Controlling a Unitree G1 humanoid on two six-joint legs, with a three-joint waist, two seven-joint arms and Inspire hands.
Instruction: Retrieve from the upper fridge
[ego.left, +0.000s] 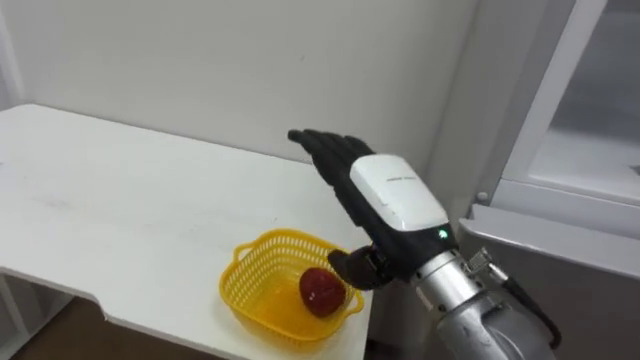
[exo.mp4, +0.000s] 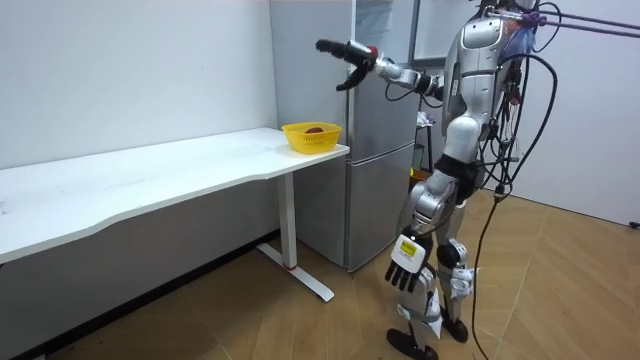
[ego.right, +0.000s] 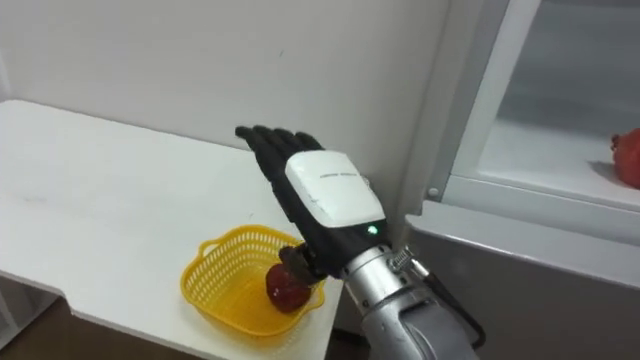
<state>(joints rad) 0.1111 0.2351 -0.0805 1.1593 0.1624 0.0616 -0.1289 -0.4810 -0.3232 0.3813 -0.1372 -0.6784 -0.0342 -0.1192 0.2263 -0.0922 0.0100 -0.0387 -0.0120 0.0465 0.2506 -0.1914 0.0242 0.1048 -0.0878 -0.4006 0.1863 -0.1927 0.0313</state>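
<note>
Red fruit (ego.left: 322, 291) lies in the yellow basket (ego.left: 250, 262), just under the right hand (ego.left: 395, 195) (fingers straight, holding nothing); the right eye view adds a second fruit (ego.right: 627, 158), well right of the basket.

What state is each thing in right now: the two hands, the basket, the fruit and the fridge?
right hand: open, fingers straight, raised over the yellow basket.
left hand: open, hanging beside the leg.
yellow basket: upright at the table corner, holding one red fruit.
upper fridge compartment: open, a second red fruit on its shelf.
lower fridge door: shut.
</note>
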